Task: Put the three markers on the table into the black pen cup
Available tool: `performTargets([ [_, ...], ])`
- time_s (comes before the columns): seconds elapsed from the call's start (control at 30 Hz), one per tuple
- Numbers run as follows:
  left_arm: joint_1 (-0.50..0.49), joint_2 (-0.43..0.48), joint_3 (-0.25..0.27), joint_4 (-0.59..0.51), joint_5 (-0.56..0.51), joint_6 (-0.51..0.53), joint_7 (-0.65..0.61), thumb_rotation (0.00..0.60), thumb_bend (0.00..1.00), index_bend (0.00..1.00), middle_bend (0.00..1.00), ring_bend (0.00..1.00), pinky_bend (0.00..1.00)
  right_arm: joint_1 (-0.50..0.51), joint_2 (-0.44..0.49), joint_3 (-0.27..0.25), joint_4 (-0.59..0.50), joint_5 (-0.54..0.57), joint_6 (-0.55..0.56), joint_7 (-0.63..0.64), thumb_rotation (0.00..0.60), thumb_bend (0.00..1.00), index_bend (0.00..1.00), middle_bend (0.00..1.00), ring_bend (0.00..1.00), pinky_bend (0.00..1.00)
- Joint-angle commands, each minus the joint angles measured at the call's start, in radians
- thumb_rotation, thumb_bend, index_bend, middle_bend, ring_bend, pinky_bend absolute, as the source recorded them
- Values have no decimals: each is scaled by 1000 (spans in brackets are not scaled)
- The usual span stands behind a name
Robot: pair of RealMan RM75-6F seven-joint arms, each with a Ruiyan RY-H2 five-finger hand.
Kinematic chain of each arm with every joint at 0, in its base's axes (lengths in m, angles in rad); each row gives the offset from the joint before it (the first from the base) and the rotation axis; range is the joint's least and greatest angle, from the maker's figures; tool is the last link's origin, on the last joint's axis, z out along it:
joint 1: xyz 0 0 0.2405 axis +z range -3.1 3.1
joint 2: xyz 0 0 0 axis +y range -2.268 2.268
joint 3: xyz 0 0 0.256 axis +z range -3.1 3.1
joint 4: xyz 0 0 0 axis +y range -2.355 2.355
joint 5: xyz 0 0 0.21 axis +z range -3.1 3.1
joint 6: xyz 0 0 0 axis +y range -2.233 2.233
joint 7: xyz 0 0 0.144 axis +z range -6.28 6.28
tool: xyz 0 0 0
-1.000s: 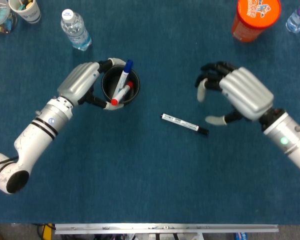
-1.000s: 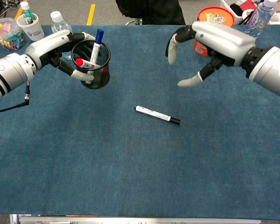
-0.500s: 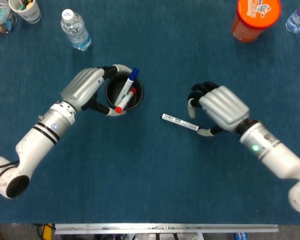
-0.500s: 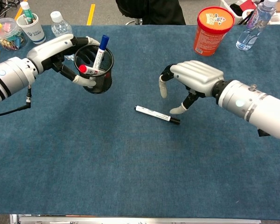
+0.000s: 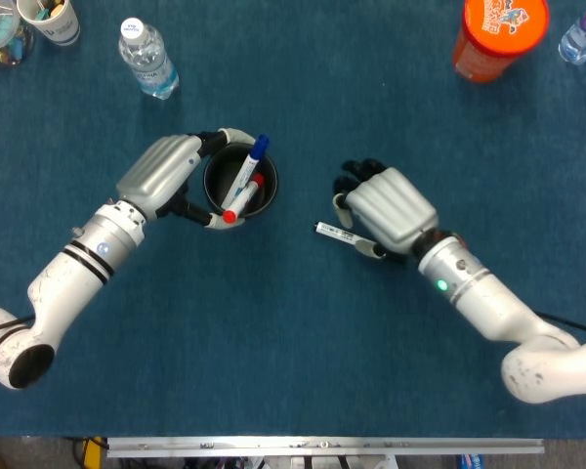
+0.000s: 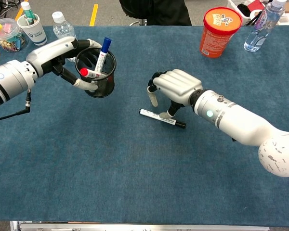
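My left hand [image 5: 164, 172] [image 6: 56, 49] grips the black pen cup [image 5: 240, 186] [image 6: 97, 76] and holds it tilted. Inside stand a blue-capped marker [image 5: 251, 163] [image 6: 102, 50] and a red-capped marker [image 5: 240, 193] [image 6: 90, 73]. A third marker [image 5: 329, 232] [image 6: 160, 118], white with a black cap, lies flat on the blue table mid-right. My right hand [image 5: 386, 206] [image 6: 175, 85] hovers right over its capped end, fingers curled downward and apart. The thumb reaches down to the marker, which still lies on the table. In the head view the hand hides the marker's right half.
An orange canister [image 5: 503, 29] [image 6: 220, 24] and a water bottle [image 5: 581, 34] [image 6: 260, 26] stand at the back right. Another water bottle [image 5: 148, 59] [image 6: 62, 24], a white cup of pens [image 5: 49, 18] [image 6: 31, 28] and a clear jar [image 6: 7, 34] stand at the back left.
My right hand has come down and to the left, from the far right to directly over the lying marker. My left hand has carried the cup slightly rightward.
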Motion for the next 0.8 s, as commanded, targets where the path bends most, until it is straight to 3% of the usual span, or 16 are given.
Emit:
performTargets([
  [0.03,1,2,1,2,2,0,-5,600,151,250,368,346,291,12,-18,-4,18,-15,18,-41,600,141,531,278,110,177],
  [0.13,2,5,3,3,7,1,-10,600,150,250,368,346,291,22,-21,-13,19,-37,32,-90,587,159,501,247,86,169],
  [0.33,2,10,5,0,19,6,-20,600,151,250,368,346,292,32,-14,-13,-29,22,20,-165,468,184,469,214,57,157],
  [0.8,-1,3,13,8,35,9,-39,600,150,250,368,346,292,75,-70,-7,1,196,29,-309,461,209,469,209,50,156],
])
